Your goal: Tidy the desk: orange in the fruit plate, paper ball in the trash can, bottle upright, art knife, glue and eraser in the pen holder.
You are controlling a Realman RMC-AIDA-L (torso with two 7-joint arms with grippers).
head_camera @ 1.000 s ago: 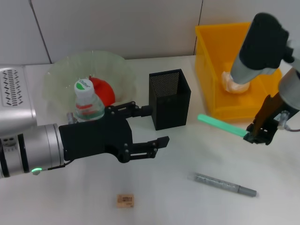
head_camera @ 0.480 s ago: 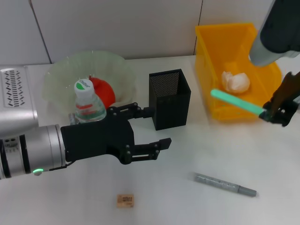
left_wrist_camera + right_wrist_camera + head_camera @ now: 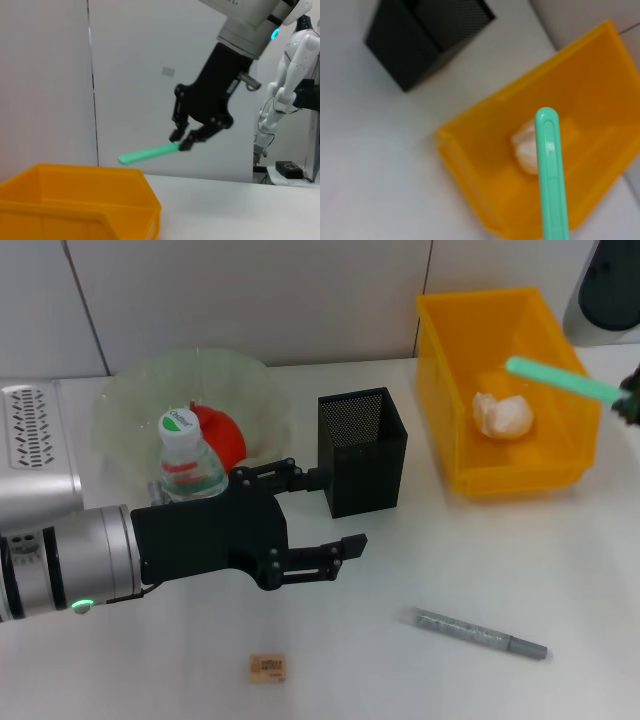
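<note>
My right gripper [image 3: 182, 140] is shut on the green art knife [image 3: 558, 379], held in the air over the yellow trash can [image 3: 449, 390], at the head view's right edge. The knife [image 3: 551, 172] points over the can, where the paper ball [image 3: 503, 415] lies. My left gripper [image 3: 336, 510] hovers open and holds nothing, in front of the black mesh pen holder [image 3: 362, 451]. The bottle [image 3: 185, 462] stands upright by the fruit plate [image 3: 135, 400], which holds the orange [image 3: 222, 432]. The grey glue pen [image 3: 480, 633] and the small eraser [image 3: 268, 668] lie on the desk near the front.
The desk is white with a wall behind it. A grey ribbed part of my left arm shows at the far left. Another white robot [image 3: 285, 90] stands in the room beyond the desk, seen from the left wrist.
My right gripper has carried the art knife up and to the right, from in front of the trash can to above the can. The left arm has barely moved.
</note>
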